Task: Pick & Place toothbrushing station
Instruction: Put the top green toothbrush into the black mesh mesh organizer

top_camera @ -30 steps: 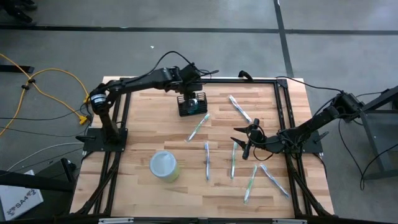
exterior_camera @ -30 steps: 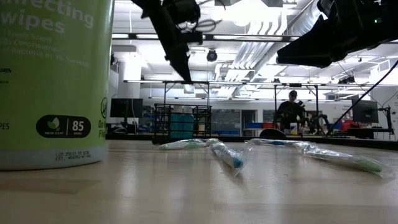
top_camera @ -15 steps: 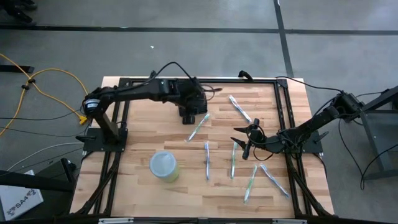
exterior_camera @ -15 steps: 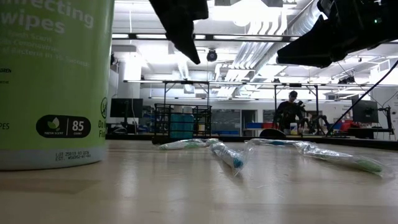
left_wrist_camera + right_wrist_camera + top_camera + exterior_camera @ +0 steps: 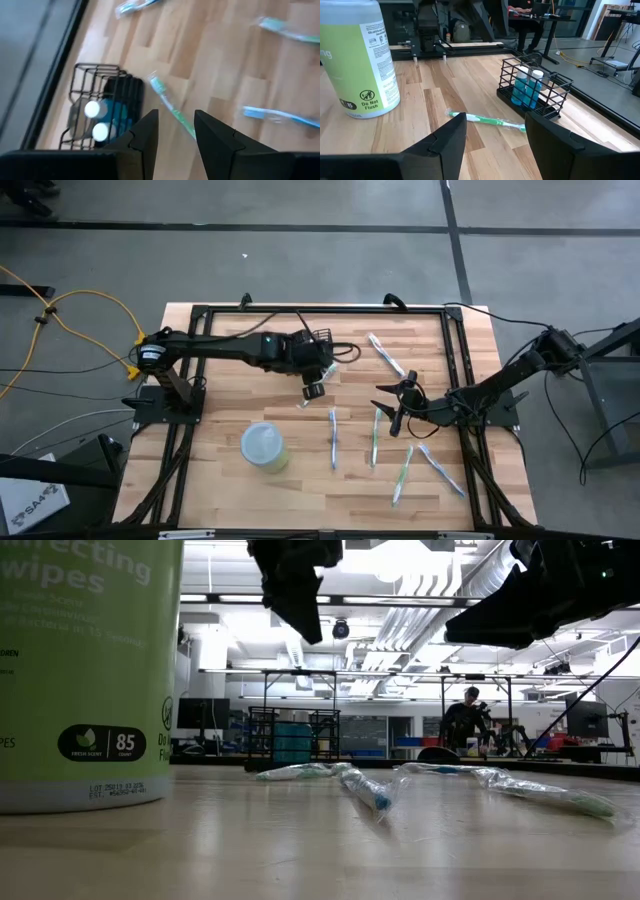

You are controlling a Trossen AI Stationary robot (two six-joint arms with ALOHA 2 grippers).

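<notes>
The toothbrushing station [image 5: 102, 117] is a small black wire holder with two blue, white-capped bottles in it. It stands on its base on the wooden table, at the far middle [image 5: 320, 338], and shows in the right wrist view [image 5: 535, 90] and the low view [image 5: 293, 736]. My left gripper [image 5: 312, 388] [image 5: 176, 116] is open and empty, above the table just on the near side of the holder, over a green wrapped toothbrush [image 5: 172, 107]. My right gripper [image 5: 396, 406] [image 5: 495, 135] is open and empty at the right middle, pointing toward the holder.
Several wrapped toothbrushes lie on the table's middle and right [image 5: 333, 438] [image 5: 375, 435] [image 5: 403, 473] [image 5: 385, 355]. A yellow-green wipes canister with a pale lid [image 5: 265, 447] stands near the front left. A black frame [image 5: 200, 310] borders the table. A person [image 5: 468, 720] sits far behind.
My left gripper has gone from above the holder toward the table's near edge and now hangs beside it, over the green toothbrush. The holder has stayed in place. My right arm has kept still.
</notes>
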